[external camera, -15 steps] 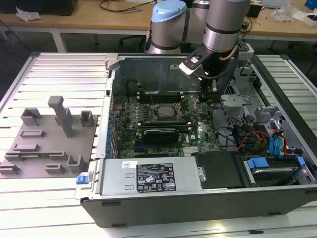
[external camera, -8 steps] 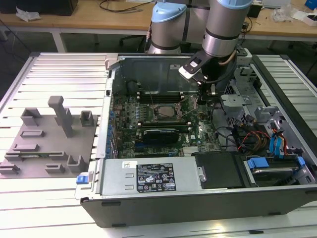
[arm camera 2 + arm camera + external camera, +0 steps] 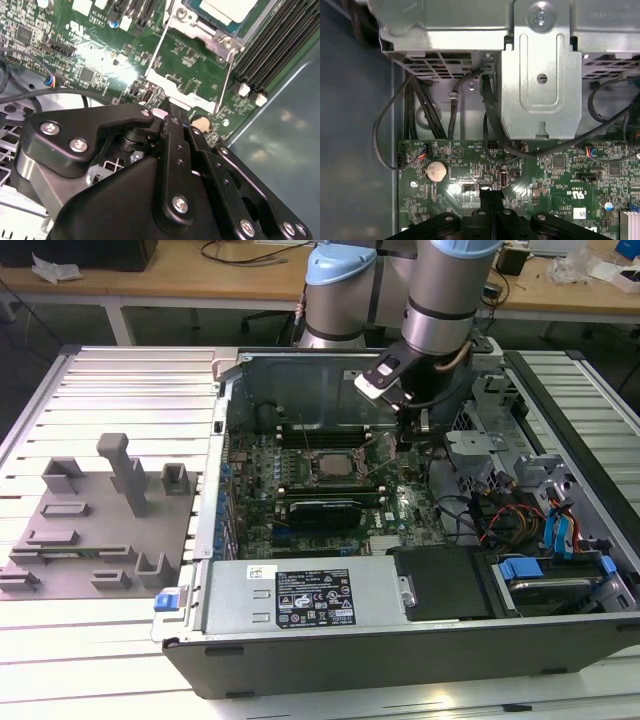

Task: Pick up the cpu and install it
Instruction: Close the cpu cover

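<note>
Silver-white on top with a thin green rim, the cpu (image 3: 227, 9) lies flat inside its socket (image 3: 202, 31) on the green motherboard (image 3: 90, 55). The exterior view shows it too, as a pale square near the middle of the board. It is not in the gripper. Just beside the socket, on the gripper's side, a bright metal retention frame (image 3: 169, 81) with thin wire levers seems to lie swung open rather than folded over the chip (the angle makes this hard to confirm).

The gripper (image 3: 170, 116) hangs low over the board next to that frame. Its fingers are drawn together, and nothing can be seen held between them. Whether the tips touch the frame or the board cannot be told. In the first wrist view, a round coin cell (image 3: 436, 170) sits on the board near the fingertips.

As a judgement, picking up and placing look done, since the chip rests in its seat. The clamping does not look finished. All of this sits inside the open computer case (image 3: 400, 640), with a grey fixture plate (image 3: 90, 530) well apart at the exterior view's left.
</note>
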Action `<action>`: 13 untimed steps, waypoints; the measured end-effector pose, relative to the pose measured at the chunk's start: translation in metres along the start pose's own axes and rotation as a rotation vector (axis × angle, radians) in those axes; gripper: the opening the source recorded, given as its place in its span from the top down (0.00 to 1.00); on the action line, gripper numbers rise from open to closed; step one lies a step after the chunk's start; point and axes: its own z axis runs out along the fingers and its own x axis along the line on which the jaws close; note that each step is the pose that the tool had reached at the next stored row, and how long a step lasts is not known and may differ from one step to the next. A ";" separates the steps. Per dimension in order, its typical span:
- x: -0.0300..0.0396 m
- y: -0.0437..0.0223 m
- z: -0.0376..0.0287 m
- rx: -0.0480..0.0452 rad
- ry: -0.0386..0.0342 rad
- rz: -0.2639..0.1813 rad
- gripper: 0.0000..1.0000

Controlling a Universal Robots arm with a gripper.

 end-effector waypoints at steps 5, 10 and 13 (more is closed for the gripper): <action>0.0000 -0.0115 0.0002 -0.0034 0.0010 0.000 0.89; -0.0001 -0.0257 -0.0002 -0.0112 0.0005 0.000 0.89; -0.0001 -0.0343 -0.0004 -0.0156 0.0006 0.000 0.89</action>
